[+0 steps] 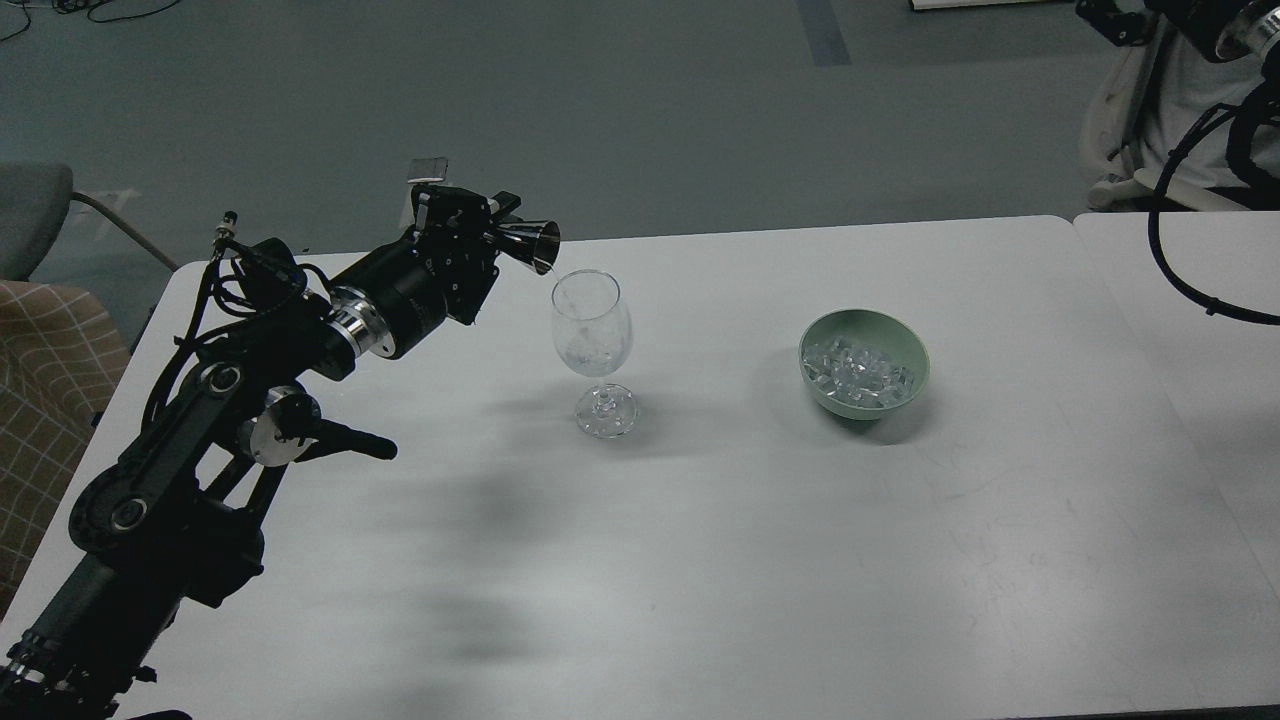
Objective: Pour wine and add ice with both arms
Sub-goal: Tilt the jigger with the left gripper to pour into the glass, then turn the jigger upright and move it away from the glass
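My left gripper (488, 228) is shut on a small shiny metal cup (530, 246), tipped on its side with its mouth just above and left of the rim of a clear stemmed wine glass (592, 345). The glass stands upright on the white table (700, 560), with some clear contents low in its bowl. The ice (860, 375), many small clear cubes, lies in a pale green bowl (917, 352) to the right of the glass. Of my right arm (1215, 30) only a black part with a silver ring and cables shows at the top right corner; its gripper is out of view.
A second white table (1180, 300) adjoins on the right. A grey chair (35, 215) and a checked cushion (45, 400) sit beyond the left table edge. A white chair frame (1120, 150) stands at the back right on the grey floor.
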You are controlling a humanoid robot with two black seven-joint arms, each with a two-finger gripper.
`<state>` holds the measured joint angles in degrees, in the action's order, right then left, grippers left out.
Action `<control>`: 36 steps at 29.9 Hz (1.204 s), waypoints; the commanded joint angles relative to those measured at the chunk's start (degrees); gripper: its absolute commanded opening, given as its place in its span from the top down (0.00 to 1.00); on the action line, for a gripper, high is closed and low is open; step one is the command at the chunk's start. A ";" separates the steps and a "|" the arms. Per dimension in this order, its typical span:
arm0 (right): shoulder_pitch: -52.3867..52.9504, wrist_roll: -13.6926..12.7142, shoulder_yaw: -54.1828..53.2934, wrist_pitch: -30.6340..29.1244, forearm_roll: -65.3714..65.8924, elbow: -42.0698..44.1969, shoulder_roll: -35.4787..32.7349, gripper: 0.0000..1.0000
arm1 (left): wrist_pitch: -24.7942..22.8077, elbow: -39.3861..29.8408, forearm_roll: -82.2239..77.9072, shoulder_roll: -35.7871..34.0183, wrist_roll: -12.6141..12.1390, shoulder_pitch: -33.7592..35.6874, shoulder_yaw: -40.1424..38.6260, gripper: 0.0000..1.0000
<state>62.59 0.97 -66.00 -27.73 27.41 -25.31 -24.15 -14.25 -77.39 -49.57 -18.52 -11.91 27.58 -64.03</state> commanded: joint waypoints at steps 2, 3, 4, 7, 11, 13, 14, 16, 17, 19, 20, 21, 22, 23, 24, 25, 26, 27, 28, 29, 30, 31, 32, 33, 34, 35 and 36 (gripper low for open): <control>-0.02 0.00 -0.01 -0.05 -0.16 -0.09 -0.19 0.00 | 0.01 -1.80 -1.84 -1.78 -0.13 1.86 1.80 1.00; -0.02 0.00 -0.01 -0.05 -0.16 -0.09 -0.28 0.00 | 0.01 -1.89 -2.45 -2.13 -0.13 1.95 1.98 1.00; -0.02 0.00 -0.01 -0.13 -0.16 -0.09 -0.37 0.00 | 0.01 -2.07 -3.42 -2.48 -0.05 2.04 2.16 1.00; -0.10 0.00 -0.01 -0.27 -0.25 0.00 -0.72 0.00 | -0.07 -3.47 -3.78 -2.57 -0.13 2.30 2.24 1.00; -0.02 0.00 -0.01 -0.27 -0.25 0.00 -0.89 0.00 | -1.12 -4.61 -4.91 -3.27 -0.05 2.56 2.33 1.00; -0.02 0.08 -0.09 -0.27 -0.25 -0.09 -1.16 0.00 | -2.26 -5.66 -5.97 -3.63 -0.05 2.48 2.25 1.00; -0.02 0.00 -0.10 -0.27 -0.25 -0.09 -1.16 0.00 | -2.53 -6.02 -6.15 -3.72 -0.05 2.48 2.24 1.00; -0.02 0.00 -0.10 -0.27 -0.25 -0.09 -1.16 0.00 | -2.71 -7.16 -7.20 -4.07 0.04 2.56 2.24 1.00; -0.02 0.08 -0.01 -0.27 -0.25 -0.09 -1.16 0.00 | -2.71 -7.43 -7.64 -4.16 0.04 2.65 2.24 1.00; -0.02 0.00 -0.09 -0.27 -0.25 -0.09 -1.16 0.00 | -2.80 -7.87 -9.40 -4.77 0.39 3.26 2.24 1.00; -0.02 0.08 -0.10 -0.27 -0.25 -0.09 -1.16 0.00 | -2.89 -7.96 -9.58 -4.77 0.48 3.35 2.24 1.00; -0.02 0.00 -0.10 -0.27 -0.25 -0.09 -1.16 0.00 | -2.80 -7.96 -9.67 -4.86 0.57 3.44 2.24 1.00; -0.02 0.08 -0.10 -0.27 -0.25 -0.09 -1.16 0.00 | -2.89 -8.04 -9.67 -5.12 0.66 4.05 2.24 1.00; -0.02 0.00 -0.10 -0.27 -0.25 -0.09 -1.16 0.00 | -2.89 -8.04 -9.67 -5.30 0.66 4.32 2.24 1.00; -0.02 0.00 -0.10 -0.27 -0.25 -0.09 -1.16 0.00 | -2.89 -8.04 -9.67 -5.65 0.66 4.50 2.24 1.00; -0.02 0.08 -0.10 -0.27 -0.25 -0.09 -1.16 0.00 | -2.89 -8.04 -9.58 -5.74 0.66 4.50 2.16 1.00; -0.02 0.00 -0.10 -0.27 -0.25 -0.09 -1.16 0.00 | -2.89 -8.04 -9.58 -5.74 0.66 4.41 2.07 1.00; -0.02 0.00 -0.10 -0.27 -0.25 -0.09 -1.16 0.00 | -2.80 -8.04 -9.58 -5.74 0.66 4.41 2.07 1.00; -0.02 0.00 -0.10 -0.27 -0.25 -0.09 -1.16 0.00 | -2.80 -7.96 -9.49 -5.74 0.57 4.32 1.98 1.00; -0.02 0.00 -0.10 -0.27 -0.25 -0.09 -1.25 0.00 | -2.80 -7.96 -9.14 -5.65 0.48 4.23 1.81 1.00; -0.02 0.00 -0.10 -0.27 -0.25 -0.09 -1.25 0.00 | -2.45 -7.87 -8.62 -5.30 0.39 3.80 1.20 1.00; -0.02 0.00 -0.10 -0.27 -0.25 -0.09 -1.25 0.00 | -2.10 -7.69 -7.83 -5.04 0.57 3.45 0.84 1.00; -0.02 0.00 -0.01 -0.27 -0.25 -0.09 -1.25 0.00 | -2.01 -7.61 -6.95 -4.77 0.57 3.36 0.58 1.00; -0.10 0.08 -0.01 -0.27 -0.25 -0.09 -1.33 0.00 | -1.48 -7.34 -3.55 -4.08 0.66 2.92 -0.30 1.00; -0.10 0.00 -0.01 -0.27 -0.25 -0.09 -1.42 0.00 | -1.13 -7.34 -1.51 -3.72 0.66 2.48 -0.91 1.00; -0.10 0.00 -0.01 -0.27 -0.25 -0.09 -1.60 0.00 | -0.78 -7.34 0.77 -3.63 0.74 1.69 -1.53 1.00; -0.19 0.00 -0.01 -0.27 -0.25 -0.09 -1.69 0.00 | -0.69 -7.43 4.62 -3.54 0.92 -0.06 -3.01 1.00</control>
<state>62.56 0.97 -66.09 -28.01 27.16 -25.40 -25.54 -15.65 -84.84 -52.57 -22.58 -11.30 30.18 -64.61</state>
